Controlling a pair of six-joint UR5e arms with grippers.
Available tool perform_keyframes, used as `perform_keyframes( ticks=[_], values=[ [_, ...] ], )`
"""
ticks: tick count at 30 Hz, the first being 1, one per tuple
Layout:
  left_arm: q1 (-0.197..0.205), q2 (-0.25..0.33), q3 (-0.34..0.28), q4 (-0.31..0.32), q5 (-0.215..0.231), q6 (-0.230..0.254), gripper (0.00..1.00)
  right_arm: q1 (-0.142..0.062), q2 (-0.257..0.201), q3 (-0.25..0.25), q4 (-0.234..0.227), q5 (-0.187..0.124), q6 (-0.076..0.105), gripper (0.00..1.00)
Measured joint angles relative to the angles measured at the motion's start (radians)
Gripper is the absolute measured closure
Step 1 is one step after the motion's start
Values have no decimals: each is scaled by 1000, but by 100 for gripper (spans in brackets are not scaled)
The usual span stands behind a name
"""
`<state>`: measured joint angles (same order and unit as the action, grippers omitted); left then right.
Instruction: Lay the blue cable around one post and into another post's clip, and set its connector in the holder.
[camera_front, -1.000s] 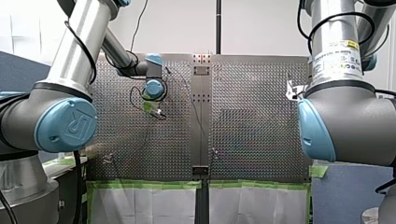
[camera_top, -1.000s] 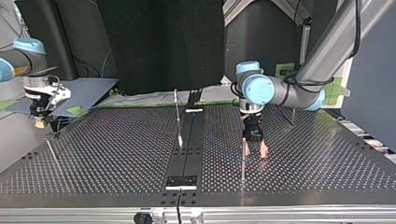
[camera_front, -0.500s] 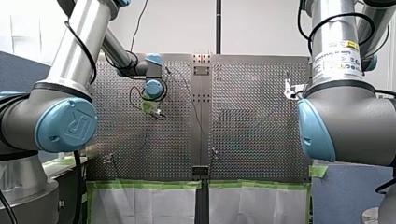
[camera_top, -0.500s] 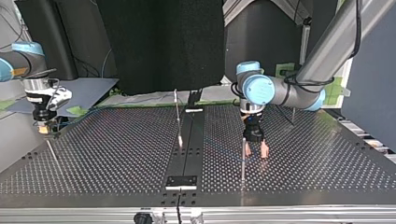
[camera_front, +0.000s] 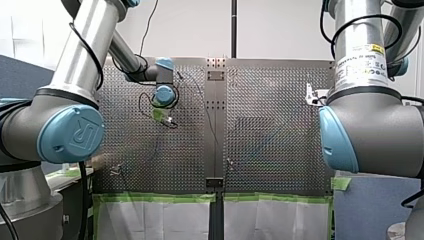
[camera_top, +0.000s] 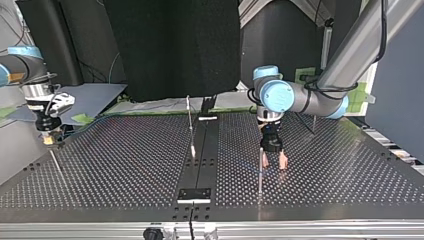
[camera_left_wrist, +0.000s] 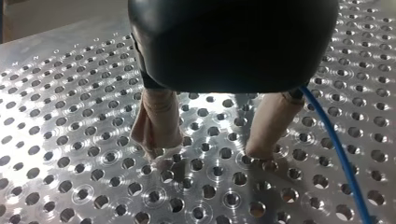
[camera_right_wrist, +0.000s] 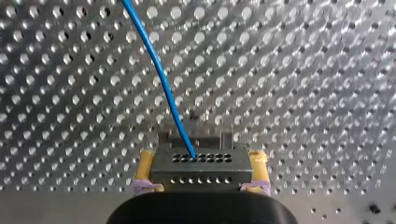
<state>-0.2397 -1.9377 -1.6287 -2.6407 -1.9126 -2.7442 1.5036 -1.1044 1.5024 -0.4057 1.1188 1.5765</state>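
Behind the perforated metal table (camera_top: 125, 170) stands a black panel (camera_top: 175, 45), and in the top view you face the arms from across the table.

Start at the table's far left corner in that view. The right gripper (camera_top: 48, 140) hangs low there, close over the surface. Its wrist view shows you the yellow pads (camera_right_wrist: 146, 165) clenched on the grey connector (camera_right_wrist: 201, 163), one on each side of the block. The blue cable (camera_right_wrist: 163, 88) leaves the connector's perforated face and runs away over the holes. A small grey fitting (camera_right_wrist: 194, 139) sits on the table just ahead of the connector; you cannot tell whether the two touch. Nearer you, a thin post (camera_top: 56, 167) stands by the table's left edge.

Move to the middle. A second post (camera_top: 190, 120) rises beside the dark centre strip (camera_top: 202, 150), and a small black plate (camera_top: 195, 194) lies on that strip at the near edge.

Right of the strip a third post (camera_top: 260, 175) stands upright, and the left gripper (camera_top: 274, 163) is just beside it, pointing straight down. Its beige pads (camera_left_wrist: 156, 121) are spread apart with nothing between them, tips at or just above the table. In its wrist view the cable passes over the table outside one finger, close to it but not gripped.
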Motion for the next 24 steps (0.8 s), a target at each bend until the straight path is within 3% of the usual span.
perform_keyframes(
  ticks=[10,16,21,24],
  values=[
    [0,0,0,0,2,0,0,-1,25,-17,11,-76,-4,100],
    [0,0,0,0,2,0,0,-2,29,-26,24,-72,-13,100],
    [0,0,0,1,2,0,0,-4,29,-38,60,-43,-50,100],
    [0,0,0,2,2,0,0,-4,29,-41,65,-30,-59,100]
  ],
)
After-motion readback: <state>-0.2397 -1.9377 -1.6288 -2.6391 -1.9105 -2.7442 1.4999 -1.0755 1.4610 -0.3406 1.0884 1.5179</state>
